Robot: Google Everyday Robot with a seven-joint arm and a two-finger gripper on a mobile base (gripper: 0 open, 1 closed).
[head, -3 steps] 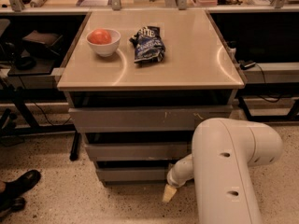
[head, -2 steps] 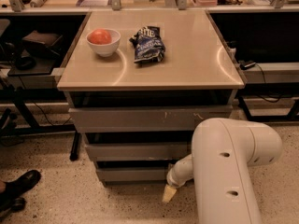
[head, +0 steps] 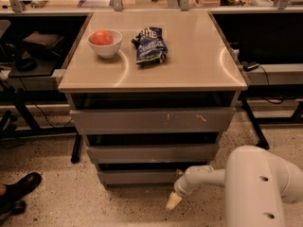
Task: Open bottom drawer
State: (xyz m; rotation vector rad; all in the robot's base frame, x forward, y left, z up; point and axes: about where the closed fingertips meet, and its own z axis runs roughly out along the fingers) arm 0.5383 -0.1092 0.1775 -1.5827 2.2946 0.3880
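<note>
Compared with a second ago, the white arm (head: 258,188) sits lower and further right in the camera view. Its bulky housing now covers less of the drawer stack. The hand (head: 173,201) is slightly lower than before, just off the floor (head: 118,207), in front of and below the right end of the bottom drawer (head: 137,176). The hand is spread wide.

The bottom drawer is the lowest and narrowest grey front under the counter (head: 189,74). Its position matches the earlier picture, and no tray is seen. The arm's forelink crosses its right end.

Above it are the middle drawer front (head: 151,152) and the widest, scratched top drawer front (head: 151,120). On the counter stand a white bowl (head: 104,44) holding a red-orange fruit (head: 102,37) and, near it, a crumpled dark snack bag (head: 150,45).

A black shoe (head: 21,188) is cut off at the left edge. The arm runs out of the view at bottom right.
</note>
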